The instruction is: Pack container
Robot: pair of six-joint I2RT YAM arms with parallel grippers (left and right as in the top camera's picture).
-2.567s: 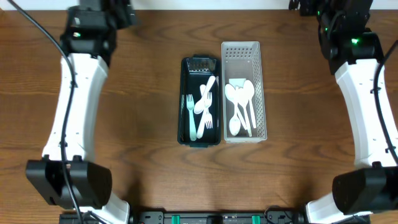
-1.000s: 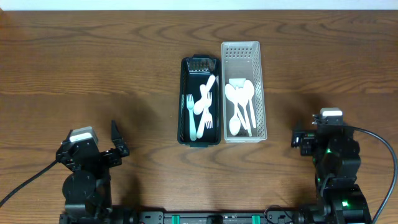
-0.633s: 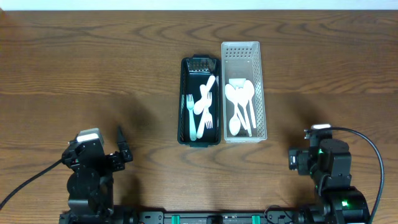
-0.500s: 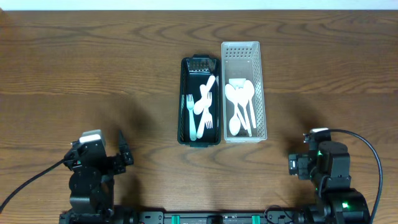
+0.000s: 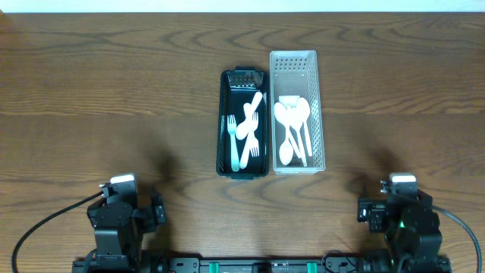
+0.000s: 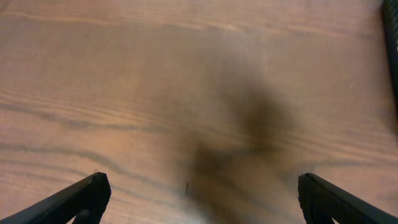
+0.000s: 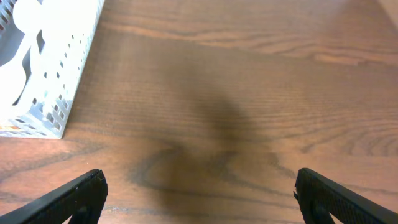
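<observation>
A long, narrow black container (image 5: pixel 225 121) lies near the middle of the worktop, somewhat closer to the far edge than the near one. Its long sides run from far to near. White plastic forks (image 5: pixel 233 144) lie criss-crossed inside it. Just beside its right wall sits a white perforated basket (image 5: pixel 294 62) of similar shape, reaching slightly further toward the far edge. White spoons (image 5: pixel 292 125) lie overlapping in the basket's near half.

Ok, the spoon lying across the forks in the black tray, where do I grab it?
Likely the spoon by its handle's far end, from straight above, jaws across the handle: that end lies clear in the black tray, while the bowl crowds the forks.
</observation>
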